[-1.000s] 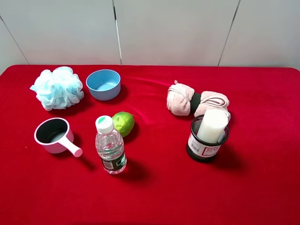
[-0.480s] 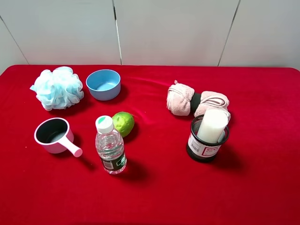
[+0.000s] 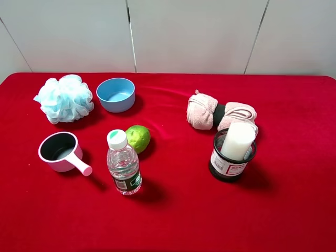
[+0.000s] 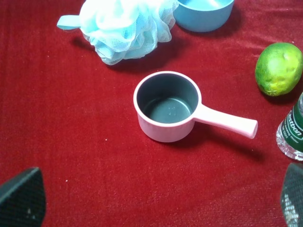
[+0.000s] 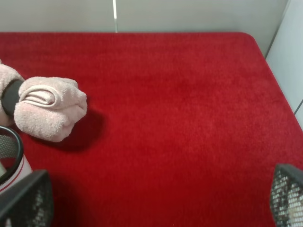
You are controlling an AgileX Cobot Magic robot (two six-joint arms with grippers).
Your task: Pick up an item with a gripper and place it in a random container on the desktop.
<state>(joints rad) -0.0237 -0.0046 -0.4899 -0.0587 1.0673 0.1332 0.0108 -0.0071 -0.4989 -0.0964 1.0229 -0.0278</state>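
The white cylinder point(image 3: 238, 140) stands leaning inside the black wire-mesh cup point(image 3: 229, 165) on the right of the red desktop point(image 3: 184, 210). No arm or gripper shows in the exterior high view. My left gripper point(image 4: 156, 208) is open and empty; only its dark fingertips point(image 4: 21, 198) show, spread wide, with the pink handled cup in front of them. My right gripper point(image 5: 156, 203) is open and empty, its fingertips point(image 5: 289, 196) wide apart over bare red cloth. The mesh cup's rim point(image 5: 10, 150) shows at the edge of the right wrist view.
A pink handled cup point(image 3: 58, 151) point(image 4: 165, 106), a water bottle point(image 3: 123, 163), a lime point(image 3: 138, 138) point(image 4: 278, 68), a blue bowl point(image 3: 116, 94) and a pale blue bath puff point(image 3: 64, 98) point(image 4: 125, 26) stand on the left. A rolled pink towel point(image 3: 220, 114) point(image 5: 49, 106) lies behind the mesh cup.
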